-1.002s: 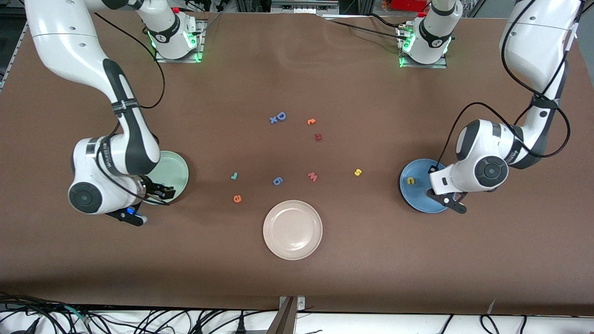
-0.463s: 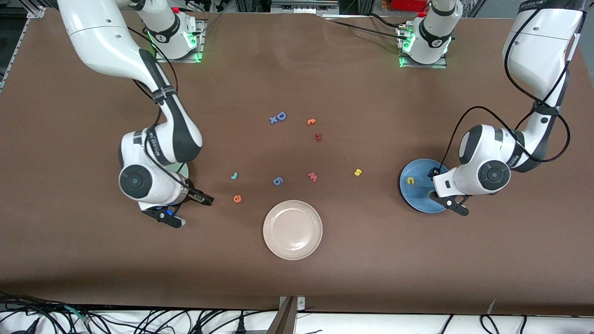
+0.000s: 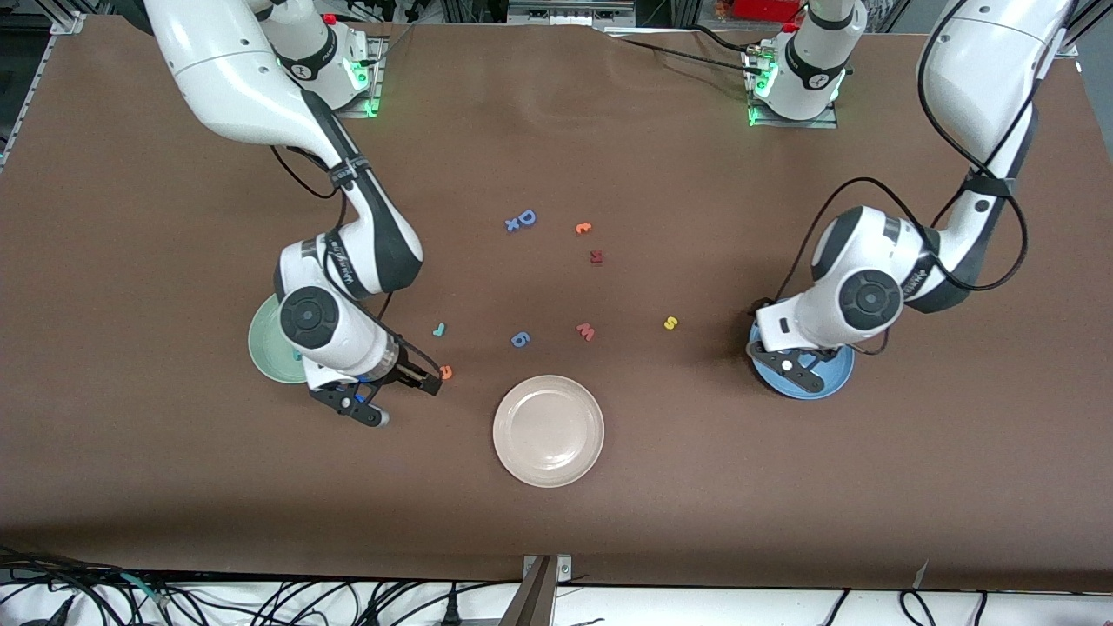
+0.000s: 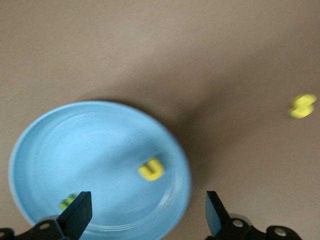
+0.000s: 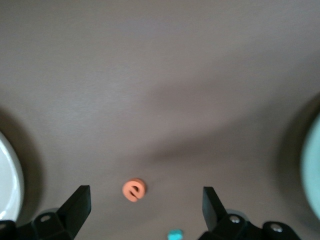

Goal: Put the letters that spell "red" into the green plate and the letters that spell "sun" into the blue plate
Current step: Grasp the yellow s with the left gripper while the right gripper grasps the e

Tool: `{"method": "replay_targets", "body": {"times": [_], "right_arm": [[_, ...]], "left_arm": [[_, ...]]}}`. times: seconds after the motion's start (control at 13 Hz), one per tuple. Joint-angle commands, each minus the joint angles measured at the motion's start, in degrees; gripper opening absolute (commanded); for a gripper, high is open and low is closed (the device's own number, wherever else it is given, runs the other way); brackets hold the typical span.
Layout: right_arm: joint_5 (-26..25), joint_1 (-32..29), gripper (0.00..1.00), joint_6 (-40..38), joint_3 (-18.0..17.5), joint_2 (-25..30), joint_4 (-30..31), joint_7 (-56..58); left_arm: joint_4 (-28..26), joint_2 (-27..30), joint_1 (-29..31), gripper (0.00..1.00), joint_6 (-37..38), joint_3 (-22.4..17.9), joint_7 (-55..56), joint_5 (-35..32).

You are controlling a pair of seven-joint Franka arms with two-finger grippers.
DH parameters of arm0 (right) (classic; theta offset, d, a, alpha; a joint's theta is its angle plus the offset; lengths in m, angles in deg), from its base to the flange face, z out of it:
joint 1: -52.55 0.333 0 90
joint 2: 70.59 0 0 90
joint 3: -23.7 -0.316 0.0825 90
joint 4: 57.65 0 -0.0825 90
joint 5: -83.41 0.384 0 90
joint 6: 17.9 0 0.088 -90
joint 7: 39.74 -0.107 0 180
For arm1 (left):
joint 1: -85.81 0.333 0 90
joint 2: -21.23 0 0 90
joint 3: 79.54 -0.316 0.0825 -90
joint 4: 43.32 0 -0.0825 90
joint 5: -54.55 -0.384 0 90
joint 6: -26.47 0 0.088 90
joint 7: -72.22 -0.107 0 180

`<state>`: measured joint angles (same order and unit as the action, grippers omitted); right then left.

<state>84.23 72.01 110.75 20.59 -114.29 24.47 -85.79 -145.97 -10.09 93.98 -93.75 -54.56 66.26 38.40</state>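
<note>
My right gripper (image 3: pixel 432 382) (image 5: pixel 145 210) hangs open low over the table, and the orange "e" (image 3: pixel 446 372) (image 5: pixel 133 190) lies just off its fingertips. The teal "r" (image 3: pixel 439 329) (image 5: pixel 175 234) lies a little farther from the front camera. The green plate (image 3: pixel 265 348) (image 5: pixel 312 170) is partly hidden under the right arm. My left gripper (image 3: pixel 787 358) (image 4: pixel 146 220) is open and empty over the blue plate (image 3: pixel 830 382) (image 4: pixel 75 145). In that plate lie a yellow arch letter (image 4: pixel 151 169) and an olive-green one (image 4: pixel 67 201). The yellow "s" (image 3: pixel 669 322) (image 4: pixel 302 106) lies on the table toward the middle.
A cream-white plate (image 3: pixel 548 430) sits near the front camera at the middle. Loose letters lie mid-table: a blue one (image 3: pixel 519 339), a pink "w" (image 3: pixel 586 330), two blue ones (image 3: pixel 522 219), an orange one (image 3: pixel 583 228) and a dark red one (image 3: pixel 596 256).
The right arm has swung from over the green plate toward the table's middle, ending at the orange "e". The left hand has shifted across the blue plate toward the middle.
</note>
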Motion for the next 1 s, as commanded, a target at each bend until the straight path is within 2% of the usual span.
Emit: {"method": "replay_targets", "body": {"times": [0.0,0.23,0.54,0.77,0.93], "right_arm": [[0.5,0.6,0.99,5.5,0.2,-0.9,2.4,-1.2],[0.8,1.3,0.99,6.5,0.2,-2.2,2.5,-1.2],[0.8,2.1,0.98,7.1,0.2,-3.9,2.3,-2.4],[0.8,2.1,0.91,7.1,0.2,-4.6,2.2,-2.4],[0.8,2.1,0.75,7.1,0.2,-4.9,2.2,-2.3]], "left_arm": [[-0.5,0.4,-3.0,1.0,0.7,1.6,12.0,-0.9],[-0.1,-1.1,-10.2,1.0,-0.1,1.6,28.6,-1.6],[-0.2,-5.6,-11.9,1.0,-6.8,1.5,33.7,-1.6],[-0.2,-8.1,-12.5,1.0,-11.6,1.2,35.7,-1.8],[-0.5,-8.4,-12.7,0.99,-12.0,0.8,35.9,-4.4]]}}
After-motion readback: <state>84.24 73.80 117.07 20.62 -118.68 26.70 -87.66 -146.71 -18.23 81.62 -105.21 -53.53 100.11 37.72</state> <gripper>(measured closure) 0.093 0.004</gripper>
